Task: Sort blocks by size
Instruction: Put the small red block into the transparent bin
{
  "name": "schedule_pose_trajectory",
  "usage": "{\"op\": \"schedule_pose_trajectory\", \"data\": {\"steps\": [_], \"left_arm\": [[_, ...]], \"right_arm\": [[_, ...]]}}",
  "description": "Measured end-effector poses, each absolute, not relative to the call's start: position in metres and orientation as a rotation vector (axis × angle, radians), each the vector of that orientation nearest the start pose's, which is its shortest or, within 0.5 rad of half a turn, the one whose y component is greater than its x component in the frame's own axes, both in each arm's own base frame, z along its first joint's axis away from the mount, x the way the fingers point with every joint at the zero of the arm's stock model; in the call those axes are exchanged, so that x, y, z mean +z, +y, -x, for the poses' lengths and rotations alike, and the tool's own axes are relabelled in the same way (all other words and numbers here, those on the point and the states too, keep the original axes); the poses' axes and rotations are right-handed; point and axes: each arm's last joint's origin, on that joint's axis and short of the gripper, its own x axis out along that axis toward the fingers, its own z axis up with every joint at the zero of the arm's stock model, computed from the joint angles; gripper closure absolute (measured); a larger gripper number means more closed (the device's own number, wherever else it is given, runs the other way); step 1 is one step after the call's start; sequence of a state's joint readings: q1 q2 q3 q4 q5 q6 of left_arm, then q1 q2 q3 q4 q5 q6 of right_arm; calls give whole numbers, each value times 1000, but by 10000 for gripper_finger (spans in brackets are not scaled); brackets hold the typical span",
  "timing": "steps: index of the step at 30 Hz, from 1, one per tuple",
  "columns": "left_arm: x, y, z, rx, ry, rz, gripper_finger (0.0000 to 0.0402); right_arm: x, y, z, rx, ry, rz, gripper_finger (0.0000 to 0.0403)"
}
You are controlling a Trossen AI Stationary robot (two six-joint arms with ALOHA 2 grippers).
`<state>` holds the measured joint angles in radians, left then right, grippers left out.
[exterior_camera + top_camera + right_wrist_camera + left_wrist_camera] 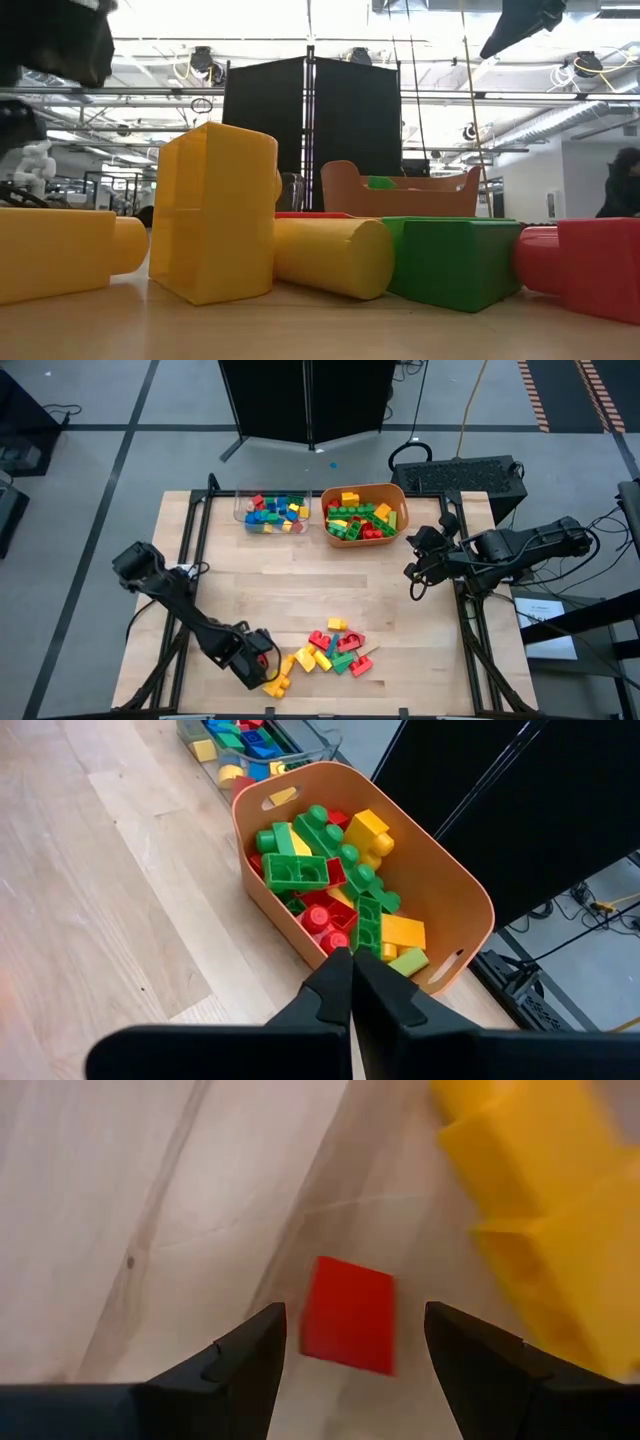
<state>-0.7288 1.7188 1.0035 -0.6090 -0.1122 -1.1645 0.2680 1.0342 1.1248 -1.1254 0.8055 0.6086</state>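
Left gripper [350, 1345]: low over the table's front edge, jaws open – a small red block [349, 1316] lies on the wood between its fingers, not squeezed.
Loose blocks [328, 650]: a pile of red, yellow and green ones near the front edge, just beside that gripper.
Orange tub [455, 890]: at the back, full of big bricks.
Clear tray [240, 506]: just beside the tub, holds small blocks.
Right gripper [352, 982]: up in the air near the tub – jaws pressed together, nothing in them.
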Motion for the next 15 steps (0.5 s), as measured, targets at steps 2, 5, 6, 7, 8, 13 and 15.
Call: {"op": "schedule_pose_trajectory", "data": {"steps": [2,5,6,7,8,13,15], "left_arm": [[148,-203,-232,254,1319,427,162],[140,-204,-233,268,1335,412,162],[138,-204,-234,270,1339,409,162],[136,-205,-234,274,1343,405,162],[135,-205,-234,278,1347,402,162],[132,-204,-236,281,1363,404,176],[131,-202,-236,281,1380,414,203]], "right_arm": [[337,24,-168,-726,702,-21,399],[337,24,-168,-726,702,-21,399],[337,24,-168,-726,702,-21,399],[337,24,-168,-726,702,-21,399],[337,24,-168,-726,702,-21,399],[337,24,-168,-725,703,-18,399],[337,24,-168,-722,706,-10,399]]}}
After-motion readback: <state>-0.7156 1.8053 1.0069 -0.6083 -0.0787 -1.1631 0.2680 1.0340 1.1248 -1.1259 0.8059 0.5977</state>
